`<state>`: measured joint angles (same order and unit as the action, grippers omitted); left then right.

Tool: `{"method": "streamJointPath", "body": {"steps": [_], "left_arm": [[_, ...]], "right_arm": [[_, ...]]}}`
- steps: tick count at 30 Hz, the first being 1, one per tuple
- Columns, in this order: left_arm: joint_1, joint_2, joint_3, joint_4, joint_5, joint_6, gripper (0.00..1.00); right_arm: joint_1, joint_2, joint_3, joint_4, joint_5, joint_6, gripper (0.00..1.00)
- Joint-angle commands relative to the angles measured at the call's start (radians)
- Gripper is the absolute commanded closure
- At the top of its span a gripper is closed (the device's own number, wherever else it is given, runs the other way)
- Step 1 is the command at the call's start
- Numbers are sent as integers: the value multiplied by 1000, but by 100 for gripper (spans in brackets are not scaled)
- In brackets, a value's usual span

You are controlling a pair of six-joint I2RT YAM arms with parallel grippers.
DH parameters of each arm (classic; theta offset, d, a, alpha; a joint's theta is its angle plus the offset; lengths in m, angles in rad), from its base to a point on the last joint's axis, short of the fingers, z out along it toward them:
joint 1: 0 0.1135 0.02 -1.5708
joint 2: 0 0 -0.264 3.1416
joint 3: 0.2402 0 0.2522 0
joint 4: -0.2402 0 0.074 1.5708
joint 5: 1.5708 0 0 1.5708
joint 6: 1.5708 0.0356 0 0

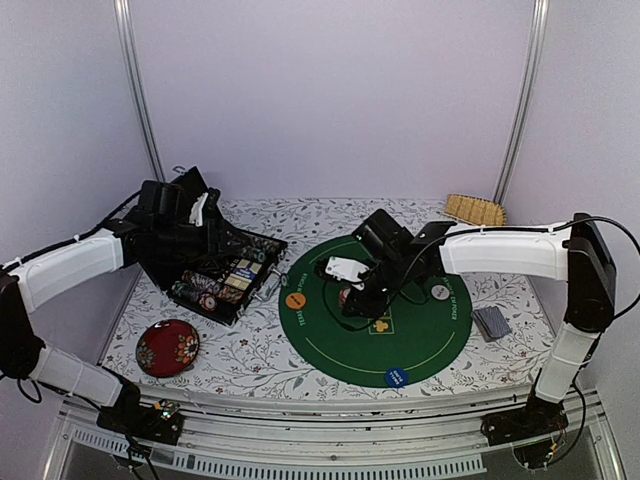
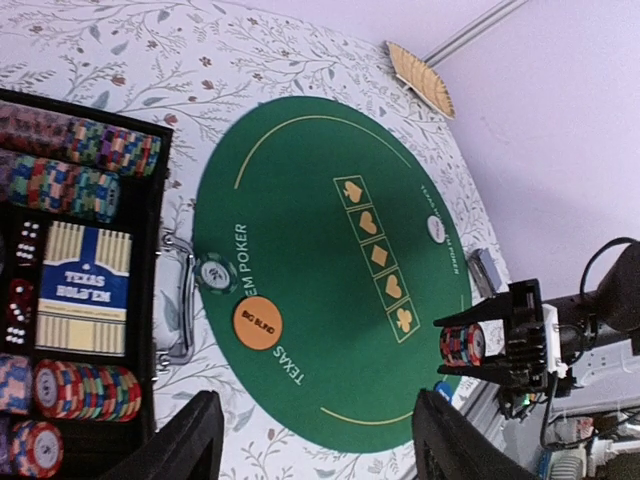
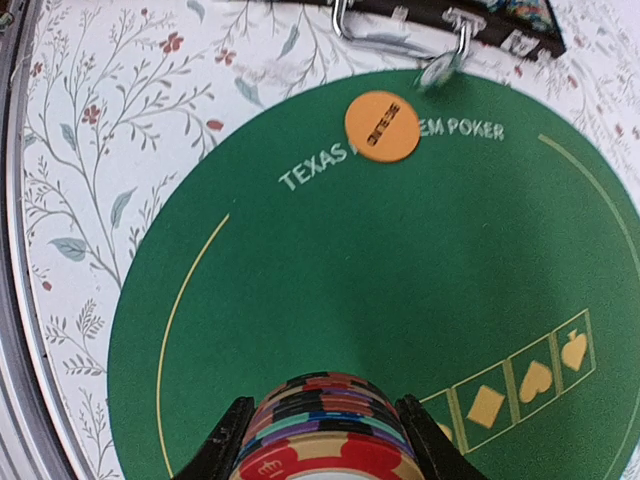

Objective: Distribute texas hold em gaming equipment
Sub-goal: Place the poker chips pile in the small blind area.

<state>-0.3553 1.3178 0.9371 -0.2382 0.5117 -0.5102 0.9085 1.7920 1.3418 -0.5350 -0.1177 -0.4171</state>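
My right gripper [image 3: 322, 402] is shut on a stack of striped poker chips [image 3: 325, 435], held just above the green round mat [image 1: 400, 340] near its middle. From the left wrist view the same stack [image 2: 463, 344] shows sideways between those fingers. On the mat lie an orange disc [image 1: 295, 300], a white disc [image 1: 439, 292] and a blue disc [image 1: 396, 377]. A single green chip [image 2: 217, 273] rests at the mat's edge beside the orange disc [image 2: 257, 324]. My left gripper [image 2: 318, 398] hangs open and empty above the case. Grey-backed cards [image 1: 491, 321] lie right of the mat.
An open black case [image 1: 160, 262] at the left holds rows of chips [image 2: 85, 390], dice and a blue card box [image 2: 85, 288]; its metal handle [image 2: 180, 300] points at the mat. A dark red floral dish [image 1: 167, 347] sits front left. A tan woven piece [image 1: 474, 209] lies at the back right.
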Motion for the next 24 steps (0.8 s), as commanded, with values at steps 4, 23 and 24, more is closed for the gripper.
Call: {"method": "streamJointPath", "body": {"steps": [4, 23, 24], "left_arm": [[76, -36, 125, -219, -131, 208, 31], [91, 85, 171, -166, -198, 351, 20], [95, 81, 164, -168, -201, 356, 19]], "right_arm": [[0, -67, -44, -31, -43, 164, 98], [-24, -124, -86, -151, 81, 296, 98], [-30, -131, -97, -161, 93, 306, 98]]}}
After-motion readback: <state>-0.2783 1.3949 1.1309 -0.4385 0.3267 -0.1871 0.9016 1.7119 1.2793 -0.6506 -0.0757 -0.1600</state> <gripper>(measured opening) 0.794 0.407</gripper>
